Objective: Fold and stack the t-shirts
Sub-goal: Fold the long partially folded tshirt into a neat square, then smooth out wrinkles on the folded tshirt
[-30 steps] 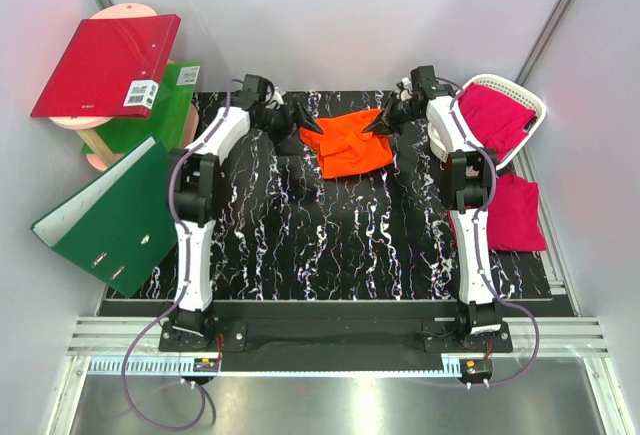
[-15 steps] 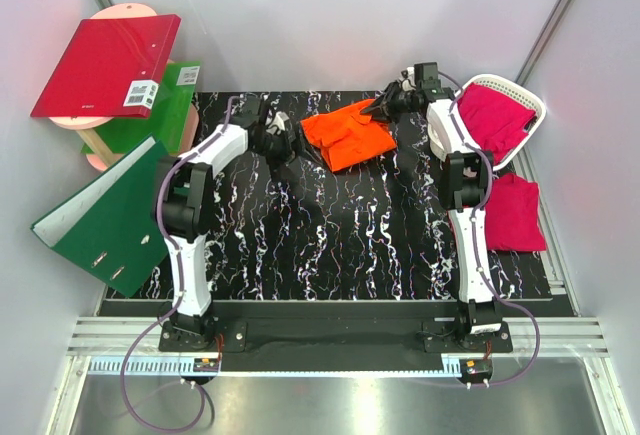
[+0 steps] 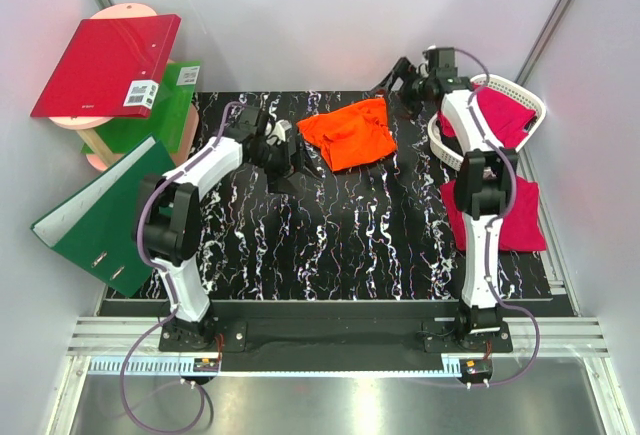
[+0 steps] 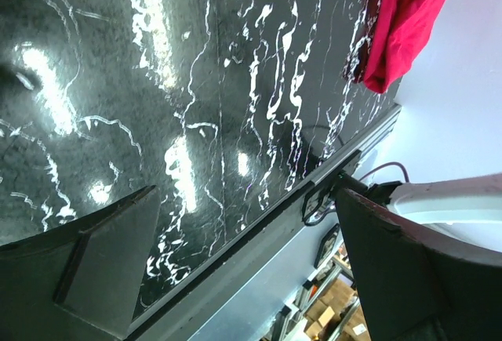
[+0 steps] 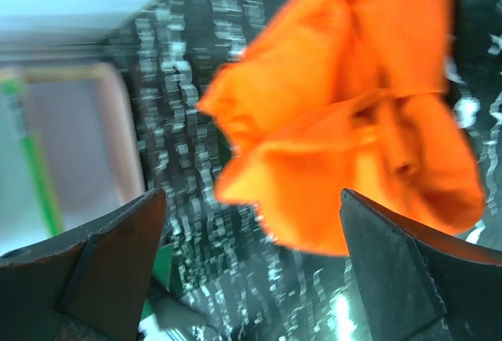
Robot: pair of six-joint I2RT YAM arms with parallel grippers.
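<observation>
Orange t-shirt (image 3: 350, 133) is lying crumpled (more of a loose bunch than a neat fold) on the black marbled table (image 3: 330, 245), toward the far edge and roughly midway between the two arms. The right gripper (image 3: 398, 77) is hovering just off the shirt's far right corner, pointing toward it. Its jaws are standing wide apart with nothing in them. In the right wrist camera the two dark fingers (image 5: 102, 270) are sitting at the bottom corners of the view. The orange cloth is lying out beyond the tips, not between them, and not touching either one as far as it shows.

The left gripper (image 3: 295, 163) is hanging low over the table just beside the shirt's near left edge. No fingertip is brushing the cloth. Its jaws are spread wide too and gripping nothing; the left wrist camera is showing just glossy table between the fingers (image 4: 102, 270).

Over on the right, one magenta t-shirt (image 3: 495, 113) is sitting bunched in the white basket (image 3: 522, 88). Another magenta t-shirt (image 3: 522, 217) is lying flat on the table beside the right arm, well apart from both grippers. A red binder (image 3: 105, 63) and a green binder (image 3: 105, 217) are leaning off to the left of the table.
</observation>
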